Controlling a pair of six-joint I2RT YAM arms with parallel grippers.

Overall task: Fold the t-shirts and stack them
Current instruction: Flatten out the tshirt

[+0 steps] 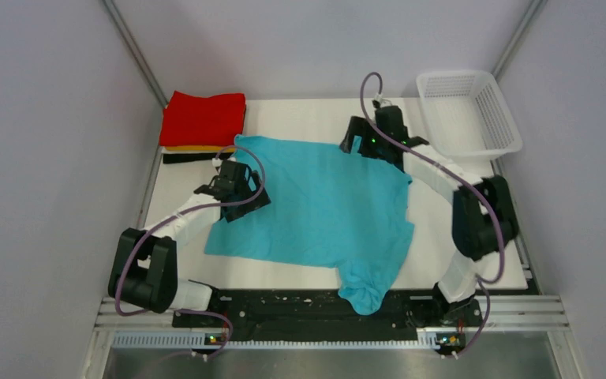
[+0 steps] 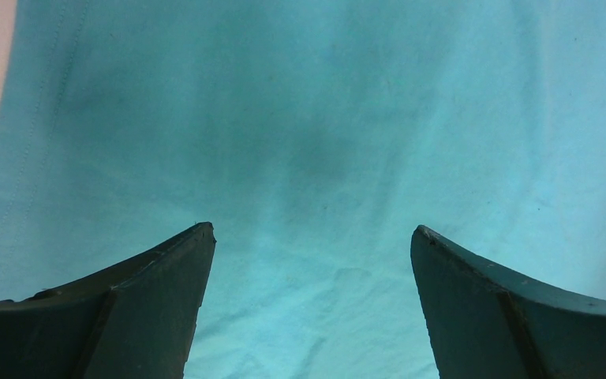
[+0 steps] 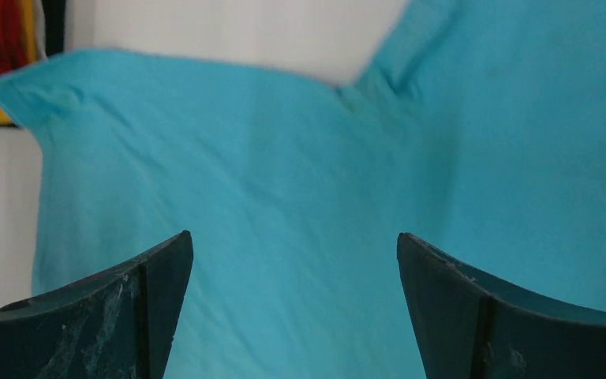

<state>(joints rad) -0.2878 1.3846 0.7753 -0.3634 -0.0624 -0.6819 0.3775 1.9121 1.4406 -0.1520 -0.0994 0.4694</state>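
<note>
A turquoise t-shirt lies spread over the middle of the white table, with one bunched part hanging over the near edge. It fills the left wrist view and most of the right wrist view. A folded stack sits at the far left corner: a red tee on top, an orange one and a black one under it. My left gripper is open over the shirt's left edge. My right gripper is open over the shirt's far right edge. Both are empty.
A white mesh basket stands at the far right corner. Bare white table shows to the right of the shirt. Grey walls close in the sides and back. A metal rail runs along the near edge.
</note>
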